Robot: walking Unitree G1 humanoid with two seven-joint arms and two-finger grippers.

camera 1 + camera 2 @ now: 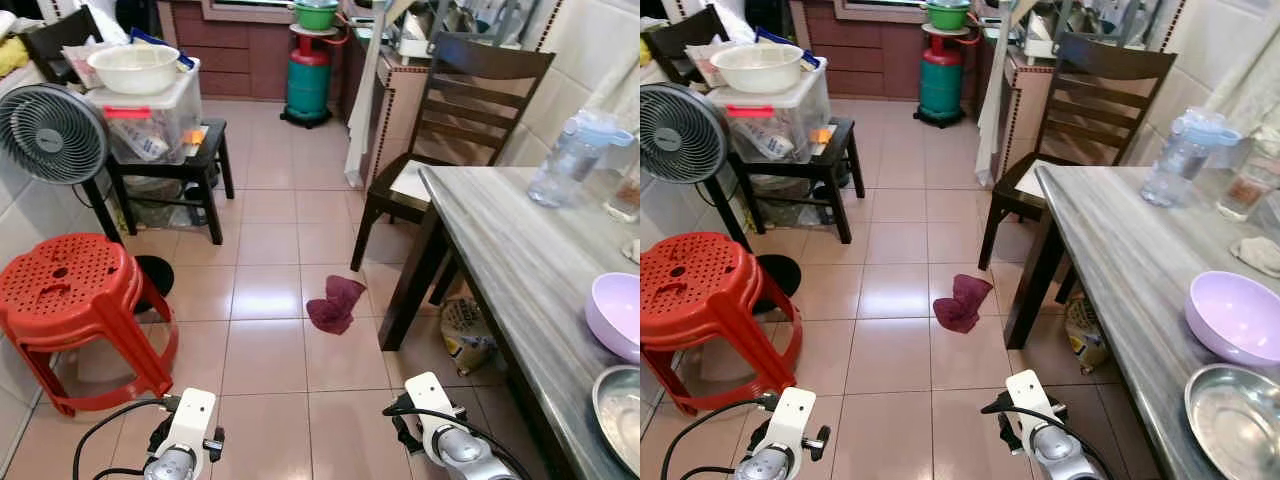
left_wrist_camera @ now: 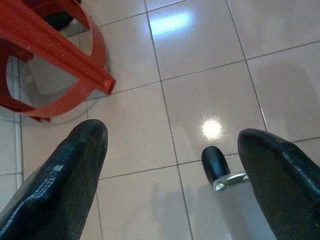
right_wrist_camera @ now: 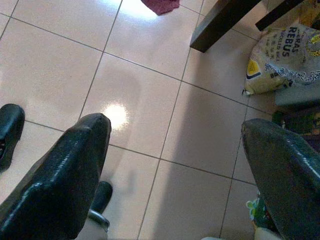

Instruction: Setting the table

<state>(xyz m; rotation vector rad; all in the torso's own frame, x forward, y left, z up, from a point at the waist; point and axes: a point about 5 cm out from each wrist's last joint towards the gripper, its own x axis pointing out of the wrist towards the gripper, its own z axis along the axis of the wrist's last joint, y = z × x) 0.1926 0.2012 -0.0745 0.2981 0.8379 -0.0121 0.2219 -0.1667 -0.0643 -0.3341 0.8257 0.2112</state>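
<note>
We had both tools low over the floor tiles, empty: left tool [image 2: 170, 170] fingers apart, right tool [image 3: 175, 165] fingers apart too. The desk [image 1: 1120, 260] sat at 2 o'clock, with the lilac bowl [image 1: 1237, 315] and steel dish [image 1: 1232, 418] near its close end and the water bottle [image 1: 1180, 158] at the far end. Our read: turn right, square up to the desk edge, raise arms above it before reaching, steering wide of the rice bag [image 3: 280, 55] underneath.

Silver arms, white wrist blocks; black cables, glossy black fingers [image 2: 75, 165]
</note>
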